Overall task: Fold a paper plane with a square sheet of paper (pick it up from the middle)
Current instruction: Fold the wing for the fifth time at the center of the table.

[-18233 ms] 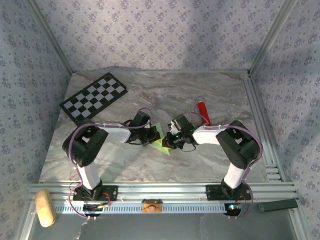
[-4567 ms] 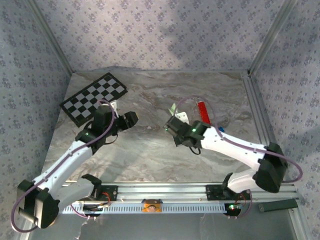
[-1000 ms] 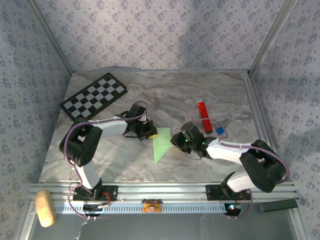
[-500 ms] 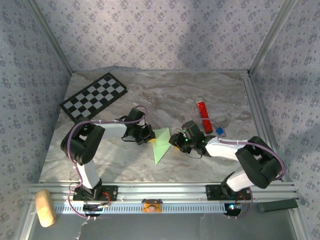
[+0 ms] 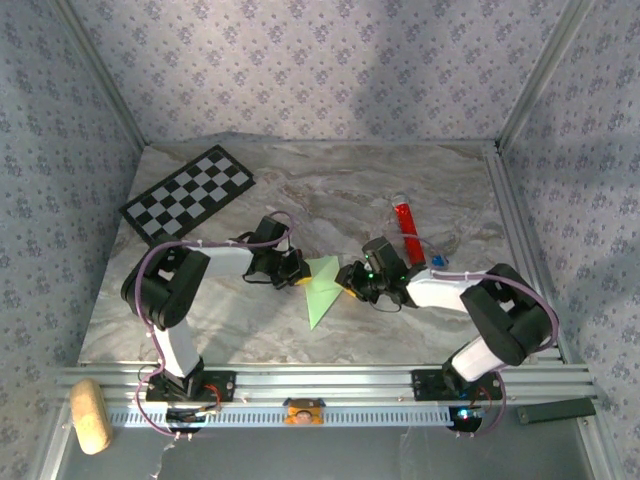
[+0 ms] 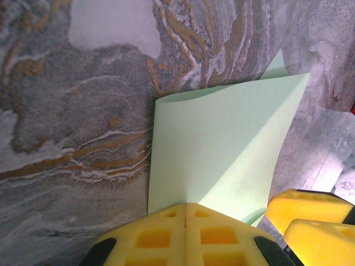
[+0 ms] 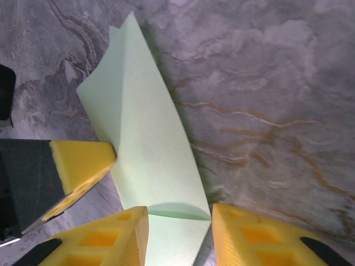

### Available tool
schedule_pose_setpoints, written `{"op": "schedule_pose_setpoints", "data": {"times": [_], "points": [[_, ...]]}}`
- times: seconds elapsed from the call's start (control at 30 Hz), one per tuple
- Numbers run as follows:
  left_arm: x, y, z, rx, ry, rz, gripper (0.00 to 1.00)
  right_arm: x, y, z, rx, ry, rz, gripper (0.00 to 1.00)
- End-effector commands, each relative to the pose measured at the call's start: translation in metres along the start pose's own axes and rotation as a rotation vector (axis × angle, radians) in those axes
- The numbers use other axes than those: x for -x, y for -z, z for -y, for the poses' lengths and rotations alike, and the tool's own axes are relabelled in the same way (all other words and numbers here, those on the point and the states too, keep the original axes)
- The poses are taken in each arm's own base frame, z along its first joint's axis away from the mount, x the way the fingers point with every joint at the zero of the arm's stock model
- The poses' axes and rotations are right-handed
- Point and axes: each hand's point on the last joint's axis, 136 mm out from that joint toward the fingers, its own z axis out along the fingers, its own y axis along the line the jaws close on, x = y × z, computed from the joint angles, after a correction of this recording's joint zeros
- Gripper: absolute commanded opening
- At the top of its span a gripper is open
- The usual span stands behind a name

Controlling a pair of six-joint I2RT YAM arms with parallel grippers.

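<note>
The light green sheet of paper (image 5: pixel 321 287), folded into a long pointed shape, lies on the marble table between both grippers. My left gripper (image 5: pixel 299 273) is shut on its left edge; in the left wrist view the paper (image 6: pixel 222 149) runs out from the seam of the closed yellow pads (image 6: pixel 166 235) and one flap curls up. My right gripper (image 5: pixel 351 281) is open at the right edge. In the right wrist view its fingers (image 7: pixel 119 235) stand either side of the paper (image 7: pixel 144 138), apart from it. The left gripper's yellow pad (image 7: pixel 83 160) rests against the paper there.
A red tube (image 5: pixel 406 230) lies behind the right gripper, with a small blue object (image 5: pixel 438 262) beside it. A black-and-white checkerboard (image 5: pixel 188 195) sits at the back left. An aluminium rail (image 5: pixel 320 385) runs along the near edge, and a tan block (image 5: pixel 88 415) lies beyond it.
The right gripper has opened at the paper's right edge, and its arm has drawn in. The left gripper keeps its hold and the paper has barely shifted.
</note>
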Motion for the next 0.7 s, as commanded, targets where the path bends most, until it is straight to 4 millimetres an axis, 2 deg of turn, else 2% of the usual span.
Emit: {"op": "schedule_pose_setpoints", "data": {"times": [0.0,0.2,0.43,0.67], "points": [[-0.002,-0.005,-0.022,0.063,0.027,-0.007,0.06,0.005,-0.003,-0.005,0.003,-0.008,-0.01,0.36],[-0.001,-0.004,-0.02,0.063,0.017,-0.011,0.06,0.005,-0.004,-0.009,0.019,-0.011,-0.013,0.34],[0.0,-0.004,-0.013,0.049,-0.01,-0.018,0.06,0.001,-0.004,-0.034,0.104,0.088,-0.071,0.33],[0.002,-0.001,-0.01,0.062,-0.04,-0.023,0.06,0.002,-0.008,-0.035,0.119,0.128,-0.113,0.33]]}}
